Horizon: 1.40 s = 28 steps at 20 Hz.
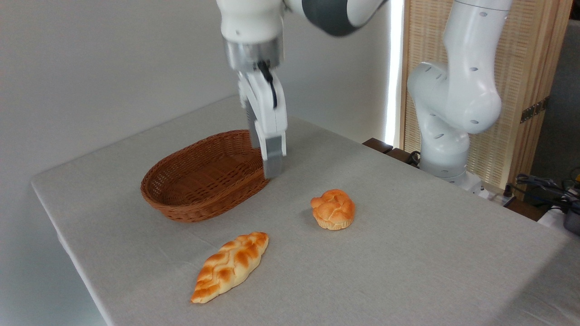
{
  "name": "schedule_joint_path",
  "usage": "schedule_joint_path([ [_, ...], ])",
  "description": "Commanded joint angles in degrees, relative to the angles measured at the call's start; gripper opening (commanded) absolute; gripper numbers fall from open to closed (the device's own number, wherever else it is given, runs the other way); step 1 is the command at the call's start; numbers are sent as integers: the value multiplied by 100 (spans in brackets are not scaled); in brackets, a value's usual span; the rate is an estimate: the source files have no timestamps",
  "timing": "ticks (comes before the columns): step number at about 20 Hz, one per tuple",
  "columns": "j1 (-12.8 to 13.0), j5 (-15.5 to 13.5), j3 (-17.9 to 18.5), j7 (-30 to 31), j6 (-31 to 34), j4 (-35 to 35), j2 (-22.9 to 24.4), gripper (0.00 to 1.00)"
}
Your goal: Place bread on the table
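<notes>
The bread (333,208), a small round golden-orange bun with a knotted top, rests on the grey cloth of the table (408,253), right of centre. My gripper (268,159) hangs above the right end of the wicker basket, up and to the left of the bun and well apart from it. Its fingers point down, stand wide apart, and hold nothing.
A brown oval wicker basket (204,179) sits empty at the back left of the table. A long leaf-shaped braided loaf (230,266) lies near the front edge. The arm's white base (448,136) stands beyond the table's right side.
</notes>
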<state>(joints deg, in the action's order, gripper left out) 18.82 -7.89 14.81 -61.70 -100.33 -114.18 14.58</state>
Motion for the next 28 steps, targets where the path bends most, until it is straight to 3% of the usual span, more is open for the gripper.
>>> schedule_joint_path([
  [1, -1036, -64, -1083, 877, 83, 1027, -613, 100],
  [4, -1547, -29, -1515, 1125, 83, 1380, -711, 100],
  [6, -1592, -3, -1525, 1221, 223, 1555, -877, 100],
  [9, -1601, 453, -1621, 1441, 382, 1697, -1141, 100],
  [13, -1846, 516, -1937, 1634, 496, 1662, -1194, 100],
  [23, -1865, 437, -2192, 1951, 979, 1996, -1045, 100],
  [28, -1830, 455, -1992, 1881, 1059, 2154, -1071, 100],
])
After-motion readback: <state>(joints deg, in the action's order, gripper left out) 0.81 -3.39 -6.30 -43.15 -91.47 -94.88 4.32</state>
